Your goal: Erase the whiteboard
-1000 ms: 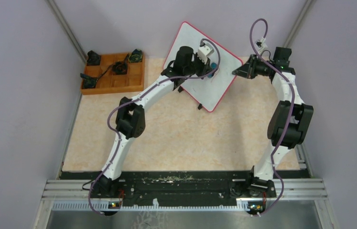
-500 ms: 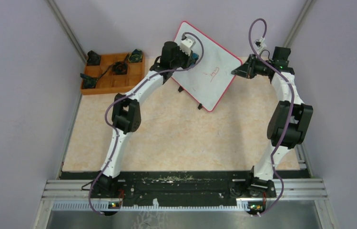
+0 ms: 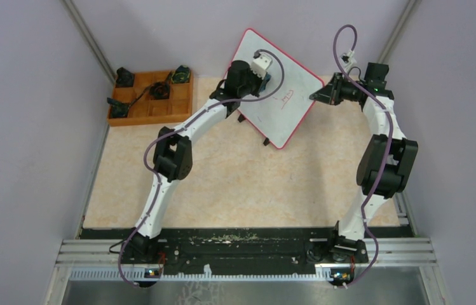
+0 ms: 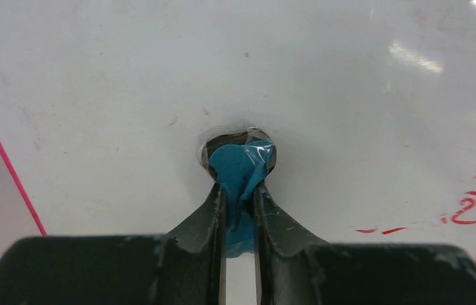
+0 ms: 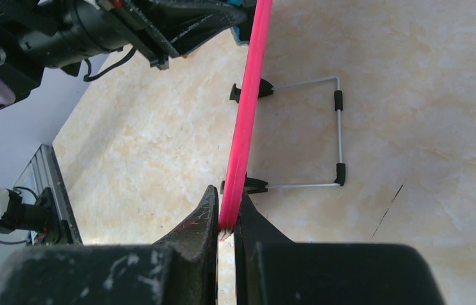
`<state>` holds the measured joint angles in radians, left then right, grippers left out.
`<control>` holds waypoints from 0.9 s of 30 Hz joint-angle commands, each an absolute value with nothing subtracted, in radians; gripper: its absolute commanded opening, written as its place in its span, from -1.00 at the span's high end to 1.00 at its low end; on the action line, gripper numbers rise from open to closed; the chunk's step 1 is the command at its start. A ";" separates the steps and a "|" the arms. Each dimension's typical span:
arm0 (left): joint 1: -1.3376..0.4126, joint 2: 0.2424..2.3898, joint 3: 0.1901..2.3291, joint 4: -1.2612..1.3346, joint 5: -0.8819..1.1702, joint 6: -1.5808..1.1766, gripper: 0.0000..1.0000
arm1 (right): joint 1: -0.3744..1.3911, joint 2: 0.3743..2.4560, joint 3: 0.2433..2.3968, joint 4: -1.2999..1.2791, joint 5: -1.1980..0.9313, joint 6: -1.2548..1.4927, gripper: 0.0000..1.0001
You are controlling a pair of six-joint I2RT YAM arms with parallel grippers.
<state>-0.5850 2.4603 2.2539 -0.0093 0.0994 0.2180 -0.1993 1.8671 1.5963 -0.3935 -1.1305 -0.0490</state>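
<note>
The whiteboard (image 3: 267, 101), white with a thin red-pink frame, stands tilted at the back centre of the table. Red handwriting (image 3: 285, 96) remains on its right part and shows at the right edge of the left wrist view (image 4: 470, 203). My left gripper (image 3: 268, 77) is shut on a blue eraser cloth (image 4: 241, 175) and presses it against the board's white face (image 4: 127, 95). My right gripper (image 3: 318, 95) is shut on the board's red-pink frame (image 5: 241, 146) at its right corner, holding the board.
An orange compartment tray (image 3: 143, 111) with several dark parts sits at the back left. The board's wire stand with black feet (image 5: 339, 130) rests on the beige tabletop. Grey walls close in on both sides.
My left gripper with the cloth swept from the board's middle up to its upper left, then came back right and down a little. The red writing has come into view. The right arm has not moved.
</note>
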 commanded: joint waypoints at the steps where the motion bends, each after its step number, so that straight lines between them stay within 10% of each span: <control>1: -0.725 2.440 2.183 -0.005 0.226 0.183 1.00 | -0.163 1.800 1.602 -0.394 -1.232 -0.118 1.00; 27: -0.859 2.425 2.156 -0.045 0.242 0.142 1.00 | -0.163 1.802 1.601 -0.384 -1.236 -0.114 1.00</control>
